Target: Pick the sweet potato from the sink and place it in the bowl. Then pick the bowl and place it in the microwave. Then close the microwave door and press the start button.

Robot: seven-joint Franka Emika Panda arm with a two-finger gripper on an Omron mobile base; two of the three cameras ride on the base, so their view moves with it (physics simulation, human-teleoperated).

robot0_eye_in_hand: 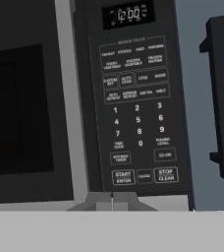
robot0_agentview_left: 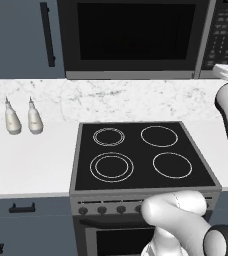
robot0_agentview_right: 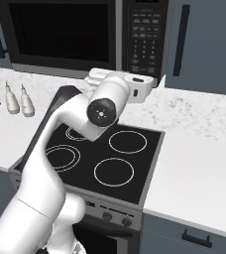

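Microwave: we counted one wide black and steel-grey microwave (robot0_agentview_left: 136, 37), its dark-glass door (robot0_agentview_right: 60, 32) closed.
Bottles: we saw two white bottles (robot0_agentview_left: 22, 117).
Burners: four white rings (robot0_agentview_left: 141, 150).
Gripper: the two grey fingertips (robot0_eye_in_hand: 112, 201) were pressed together, holding nothing.

White marble-patterned tabletop (robot0_agentview_left: 31, 160) runs along both sides of a black stove (robot0_agentview_left: 141, 155) set into it, flush with its surface. Two small white bottles (robot0_agentview_left: 23, 117) stand upright, side by side, on the left section near the backsplash. A brown item sits at the far left edge, cropped, unidentifiable.
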